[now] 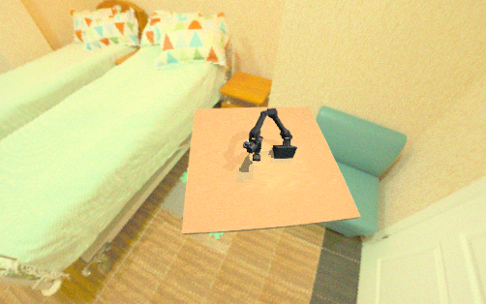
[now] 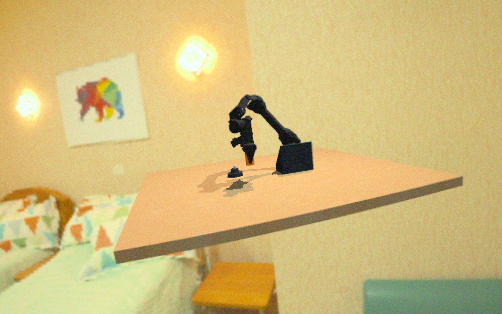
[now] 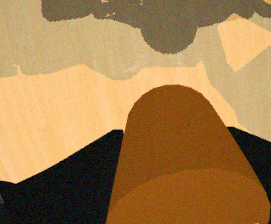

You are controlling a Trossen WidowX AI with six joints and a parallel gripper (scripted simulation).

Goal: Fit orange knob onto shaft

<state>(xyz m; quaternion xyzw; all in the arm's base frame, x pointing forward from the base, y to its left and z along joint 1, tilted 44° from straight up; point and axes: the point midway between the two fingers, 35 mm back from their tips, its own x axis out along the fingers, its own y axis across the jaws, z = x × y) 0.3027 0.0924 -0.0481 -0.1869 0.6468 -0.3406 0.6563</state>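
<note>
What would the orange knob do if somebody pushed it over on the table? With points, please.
The orange knob point(image 2: 250, 161) point(image 3: 173, 130) would probably roll, since its sides look rounded. It seems stiff, as it shows no squashing between the fingers point(image 2: 250, 161).

Table beside the beds

The pedestal point(image 2: 235, 173) is standing on the table point(image 1: 273, 203) point(image 2: 292, 200), near the arm's base point(image 1: 284, 152) point(image 2: 296, 158); a nightstand point(image 1: 247, 88) point(image 2: 236, 284) is sitting between bed point(image 1: 99, 106) point(image 2: 142, 285) and sofa point(image 1: 360, 140) point(image 2: 442, 296) (rather snug).

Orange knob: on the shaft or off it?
Off. The orange knob is between the black gripper's fingers, raised beside the dark round pedestal.
</note>
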